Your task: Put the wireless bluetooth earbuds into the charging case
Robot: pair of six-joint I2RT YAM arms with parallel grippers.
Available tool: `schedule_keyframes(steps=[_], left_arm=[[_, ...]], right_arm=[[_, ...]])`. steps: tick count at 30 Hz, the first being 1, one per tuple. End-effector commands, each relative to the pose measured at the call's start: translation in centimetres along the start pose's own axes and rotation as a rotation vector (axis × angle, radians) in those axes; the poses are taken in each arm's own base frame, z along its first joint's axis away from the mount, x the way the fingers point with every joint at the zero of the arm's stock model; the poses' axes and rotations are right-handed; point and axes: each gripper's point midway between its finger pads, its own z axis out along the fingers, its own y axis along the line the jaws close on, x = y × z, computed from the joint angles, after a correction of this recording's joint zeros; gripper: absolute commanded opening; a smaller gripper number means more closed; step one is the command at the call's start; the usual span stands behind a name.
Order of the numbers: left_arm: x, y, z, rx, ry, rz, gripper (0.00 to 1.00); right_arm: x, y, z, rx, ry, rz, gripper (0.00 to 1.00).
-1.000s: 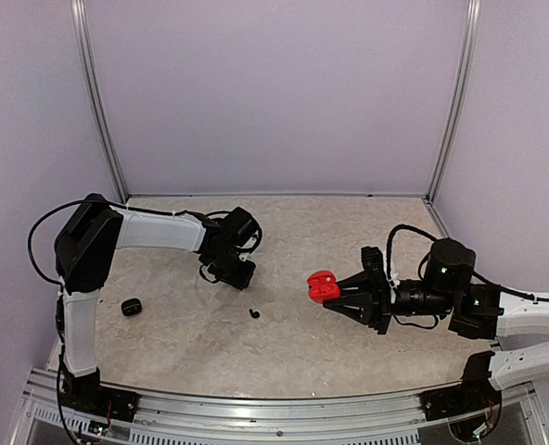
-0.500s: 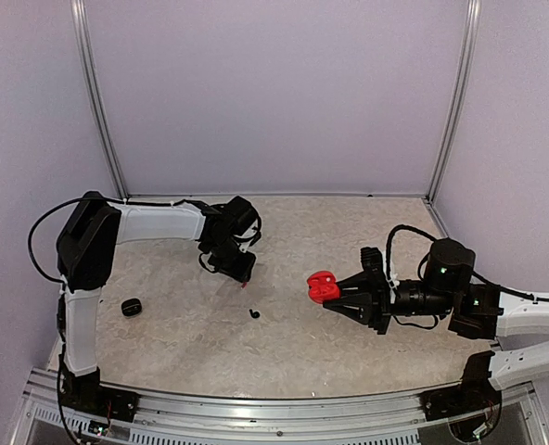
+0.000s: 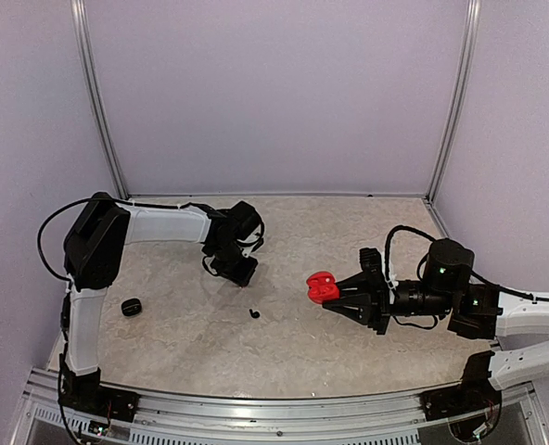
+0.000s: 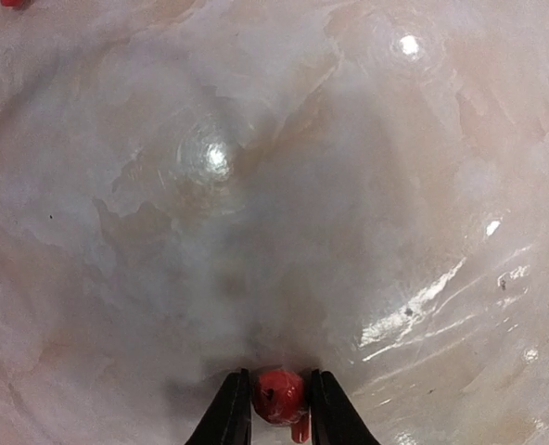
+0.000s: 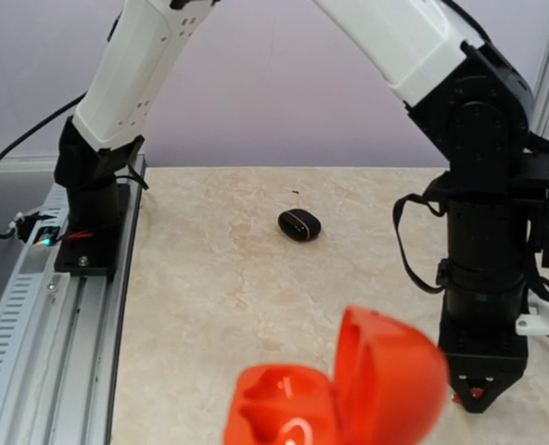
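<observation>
My left gripper [image 3: 241, 274] is shut on a tiny red earbud [image 4: 279, 397], pinched between both fingertips just above the table, with its short stem pointing down. My right gripper [image 3: 341, 297] is shut on the open red charging case [image 3: 322, 286] and holds it above the table at centre right. The case's empty wells and raised lid fill the bottom of the right wrist view [image 5: 339, 399] and hide my right fingers. A black earbud [image 3: 254, 313] lies on the table between the grippers. The other earbuds are out of view.
A closed black charging case [image 3: 132, 306] lies at the left, near the left arm's upright link; it also shows in the right wrist view [image 5: 300, 224]. The metal rail [image 3: 274, 417] runs along the near edge. Purple walls enclose the marbled table [image 3: 191, 343].
My left wrist has shifted slightly right and away while still low over the table. The right arm and the red case have not moved.
</observation>
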Motion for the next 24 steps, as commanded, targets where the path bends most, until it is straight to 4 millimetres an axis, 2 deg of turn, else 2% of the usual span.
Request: schedule_keyframes(steps=[1,6,12,17,24], left_arm=[[1.9,-0.6,0.6,-0.002,0.058,0.03,0.22],[4.9,-0.7,-0.4,-0.013,0.099,0.027,0.18],[9.6,-1.7,-3.2,0.006,0.14,0.005,0.17],[14.2,-3.1,-5.3,0.013,0.199,-0.009,0.17],[18.6,-5.5,-7.1,0.043,0.265,0.011,0.19]], right_arm=[[0.2,-0.1,0.1,0.006,0.009,-0.001,0.0],[0.2,0.0,0.0,0.002,0.005,0.0,0.0],[0.0,0.2,-0.1,-0.007,-0.005,0.001,0.0],[-0.2,0.3,-0.1,-0.016,-0.016,0.003,0.0],[-0.5,0.5,-0.4,-0.022,-0.027,0.005,0.0]])
